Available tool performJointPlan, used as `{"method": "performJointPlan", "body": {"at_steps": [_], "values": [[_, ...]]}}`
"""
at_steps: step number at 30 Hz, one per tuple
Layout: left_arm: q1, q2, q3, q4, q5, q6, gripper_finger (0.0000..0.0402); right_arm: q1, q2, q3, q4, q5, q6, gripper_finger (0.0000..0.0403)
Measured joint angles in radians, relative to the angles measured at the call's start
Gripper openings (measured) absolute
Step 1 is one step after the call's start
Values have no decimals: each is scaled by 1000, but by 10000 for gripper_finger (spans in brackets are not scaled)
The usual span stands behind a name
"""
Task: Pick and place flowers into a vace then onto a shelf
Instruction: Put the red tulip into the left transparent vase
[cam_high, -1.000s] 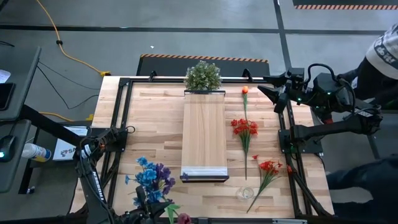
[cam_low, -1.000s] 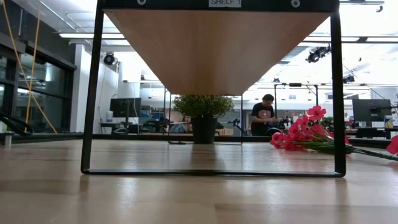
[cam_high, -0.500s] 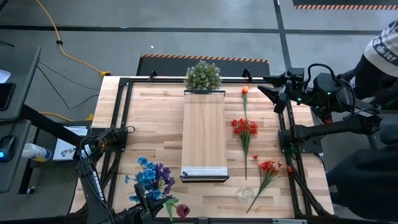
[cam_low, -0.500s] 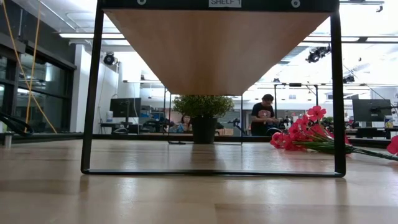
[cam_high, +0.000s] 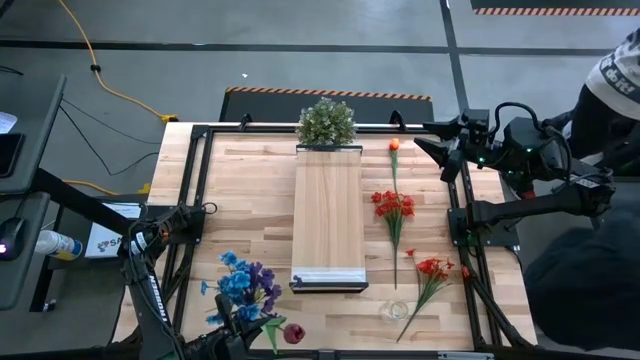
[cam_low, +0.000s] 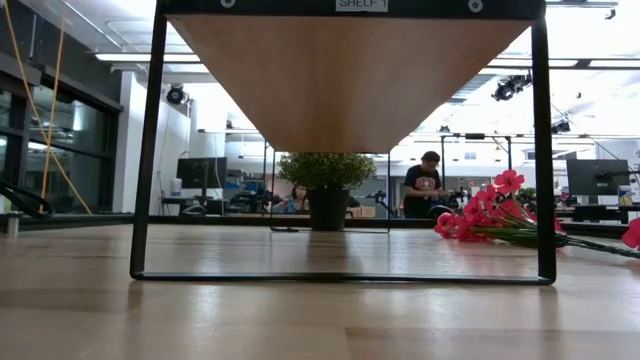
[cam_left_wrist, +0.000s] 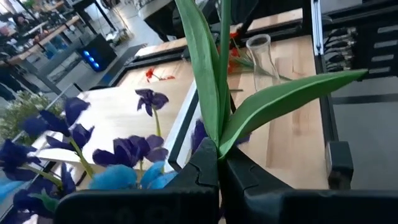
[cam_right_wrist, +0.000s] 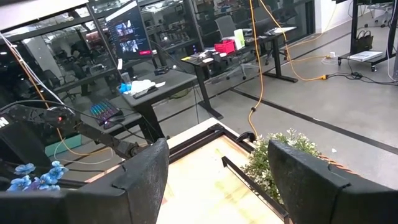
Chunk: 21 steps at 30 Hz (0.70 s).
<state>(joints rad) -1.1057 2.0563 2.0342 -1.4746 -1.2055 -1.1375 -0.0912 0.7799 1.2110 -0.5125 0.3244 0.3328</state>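
Note:
My left gripper (cam_high: 258, 338) is at the table's near left edge, shut on a dark red flower (cam_high: 294, 333). Its green stem and leaves show in the left wrist view (cam_left_wrist: 214, 81). Blue and purple flowers (cam_high: 240, 285) stand upright just beyond it. Bright red flowers (cam_high: 393, 205) (cam_high: 432, 268) and an orange one (cam_high: 394, 145) lie right of the raised shelf (cam_high: 328, 215). A clear glass vase (cam_high: 393, 311) stands near the front edge. My right gripper (cam_high: 432, 150) is open and empty, raised at the far right. My left gripper pinches the dark red flower's green stem (cam_left_wrist: 217, 146) between its two shut fingers, at the place where the long leaves branch off. The stem and leaves run on past the fingertips. The bloom (cam_high: 294, 333) lies to the right of the gripper.
A bushy green potted plant (cam_high: 326, 122) stands at the shelf's far end. The shelf's black frame (cam_low: 146, 150) rises from the table's middle. A person in dark clothes (cam_high: 600, 290) stands beside the table's right edge. People sit in the room behind.
My left gripper has moved a little toward the table's far edge with the dark red flower. The bloom, before at the very front edge, now sits slightly farther in.

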Motion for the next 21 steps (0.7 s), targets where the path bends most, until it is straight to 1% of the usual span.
{"method": "performJointPlan", "body": {"at_steps": [6, 10, 13, 21], "values": [[0, 8, 0, -27, 16, -46, 30, 0, 0, 0, 0, 0, 0, 262], [0, 8, 0, -49, 49, -100, 30, 0, 0, 0, 0, 0, 0, 262], [0, 9, -4, -63, 54, -126, 36, 0, 0, 0, -3, -1, 0, 262], [0, 9, -33, -66, 77, -151, 37, 0, 0, 0, -7, -9, 0, 262]]}}
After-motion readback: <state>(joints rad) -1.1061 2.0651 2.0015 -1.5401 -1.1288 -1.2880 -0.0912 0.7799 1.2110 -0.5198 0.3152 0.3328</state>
